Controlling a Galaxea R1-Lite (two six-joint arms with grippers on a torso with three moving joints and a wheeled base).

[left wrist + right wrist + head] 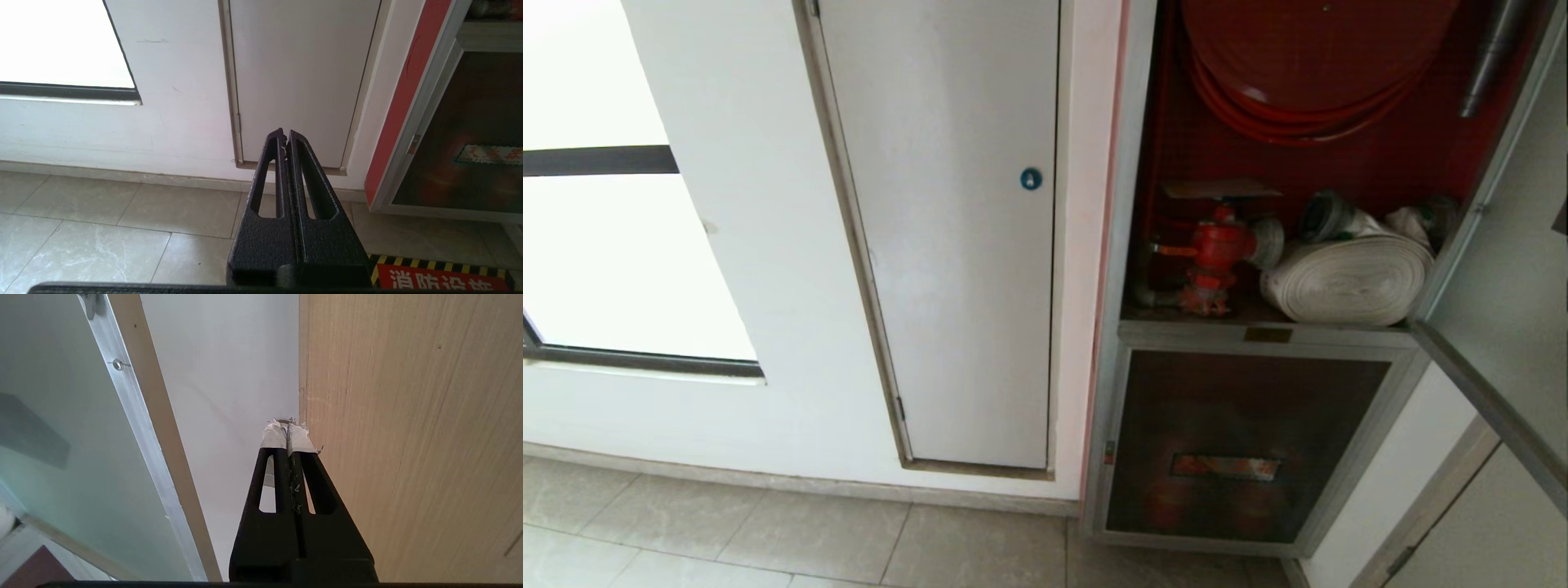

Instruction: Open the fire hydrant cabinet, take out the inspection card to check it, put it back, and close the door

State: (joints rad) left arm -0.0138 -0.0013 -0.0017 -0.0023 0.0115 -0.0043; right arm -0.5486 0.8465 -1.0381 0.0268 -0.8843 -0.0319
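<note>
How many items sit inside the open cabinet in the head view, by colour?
Red: 2, the round red hose reel and the red metal valve
White: 2, the white rolled fabric hose and the pale card on the valve
Grey: 1, the grey metal nozzle
Total: 5

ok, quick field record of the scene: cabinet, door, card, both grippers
cabinet: fire hydrant cabinet open; red valve and white rolled hose on its shelf
door: door swung out at the head view's right
card: lying flat on top of the red valve in the cabinet
left gripper: left gripper shut, empty, pointing at the wall base
right gripper: right gripper shut, empty, between door frame and wood panel
</note>
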